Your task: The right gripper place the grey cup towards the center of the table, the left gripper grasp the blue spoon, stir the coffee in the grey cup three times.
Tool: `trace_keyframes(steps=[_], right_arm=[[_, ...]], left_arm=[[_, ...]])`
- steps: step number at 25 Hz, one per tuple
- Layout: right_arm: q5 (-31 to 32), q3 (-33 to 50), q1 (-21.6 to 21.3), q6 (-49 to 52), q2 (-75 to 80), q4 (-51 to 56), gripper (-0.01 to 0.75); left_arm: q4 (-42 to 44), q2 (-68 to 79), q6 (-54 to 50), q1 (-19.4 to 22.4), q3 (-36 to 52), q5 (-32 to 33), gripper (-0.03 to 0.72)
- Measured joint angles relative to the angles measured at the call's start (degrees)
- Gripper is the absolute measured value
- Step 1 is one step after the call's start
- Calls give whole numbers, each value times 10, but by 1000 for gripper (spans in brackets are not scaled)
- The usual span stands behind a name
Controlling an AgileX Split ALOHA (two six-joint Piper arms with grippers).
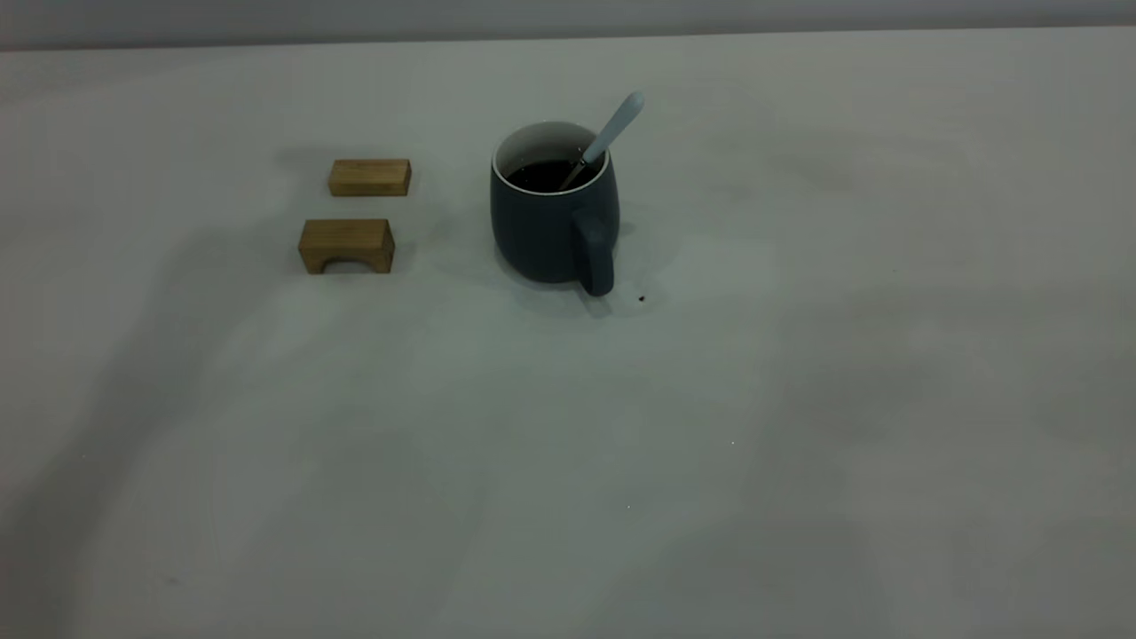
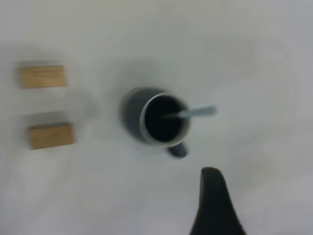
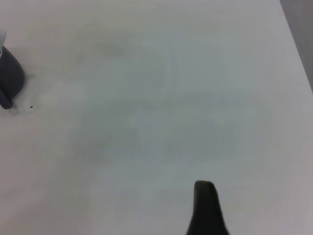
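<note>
Off-white and matte, the wide table (image 1: 799,399) fills nearly the whole exterior frame, with a grey strip of wall along the top edge. Just above the frame's centre stands the dark slate-grey ceramic cup (image 1: 550,226), white inside, its loop handle turned toward the camera. To its left, well apart from it, lie two brown wooden blocks: a plain bar (image 1: 370,177) above and an arched piece (image 1: 347,246) below. Dark coffee (image 1: 543,173) sits inside the cup, and the slim spoon with the pale blue handle (image 1: 612,133) leans against the rim at upper right, its metal bowl down in the liquid. A tiny dark speck (image 1: 642,298) marks the table just beside the handle.

Neither arm appears in the exterior view. The left wrist view looks down on the cup and shows only one dark finger of the left gripper (image 2: 213,205) at its lower edge; the right wrist view shows the cup at its far left edge and a single dark finger of the right gripper (image 3: 206,208). Whether either set of jaws is spread or closed cannot be told.

With the cup centred and the spoon loose inside, the stirring looks either done or not yet begun. If it is still due, the left jaws must descend onto the blue handle.
</note>
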Motion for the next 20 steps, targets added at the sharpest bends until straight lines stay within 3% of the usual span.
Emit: trace_keyframes(steps=[9,20], right_arm=[[0,0,0,-1,0,0,587],[0,0,0,-1,0,0,587]], left_arm=[[134,-199,-11,0,190,0,557],[148,-517,0,1,509,0,557]])
